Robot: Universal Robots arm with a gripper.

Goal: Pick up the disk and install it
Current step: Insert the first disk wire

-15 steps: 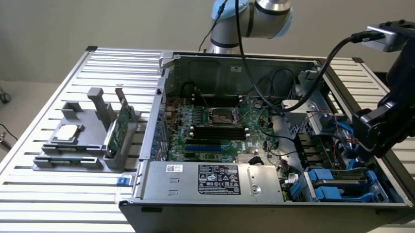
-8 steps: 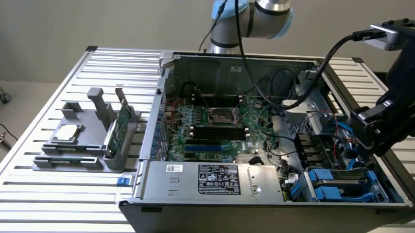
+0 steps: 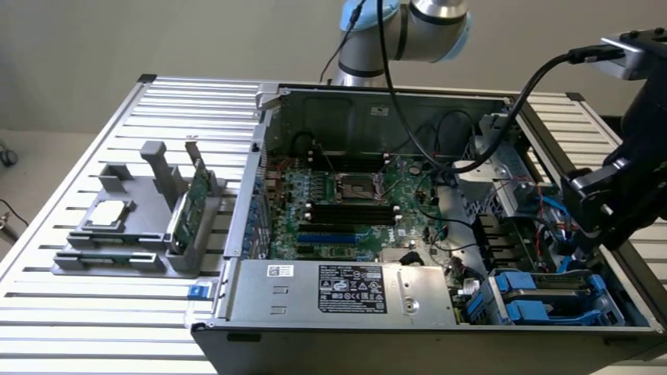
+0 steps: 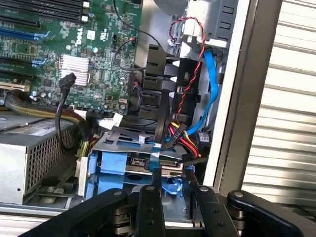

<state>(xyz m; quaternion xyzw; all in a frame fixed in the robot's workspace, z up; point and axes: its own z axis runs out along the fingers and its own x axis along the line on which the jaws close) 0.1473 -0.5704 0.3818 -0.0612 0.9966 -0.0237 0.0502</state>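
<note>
The disk [image 4: 129,163] is a silver drive in a blue carrier. It lies in the drive bay at the case's corner, under a metal bracket, and appears in the exterior view as the disk [image 3: 533,301] at the lower right. My gripper [image 4: 172,174] reaches down over the bay. Its two black fingers [image 4: 150,197] are partly open above the bay, with a gap between them. In the exterior view my gripper [image 3: 582,258] hangs just above the bay beside the case's right wall.
The open computer case [image 3: 240,234] holds a motherboard [image 3: 344,199] and a power supply [image 3: 333,293]. Blue, red and black cables [image 4: 210,84] run beside the bay. On the exterior view's left, a grey fixture [image 3: 156,168] carries a square chip [image 3: 108,215] and a green card [image 3: 186,207].
</note>
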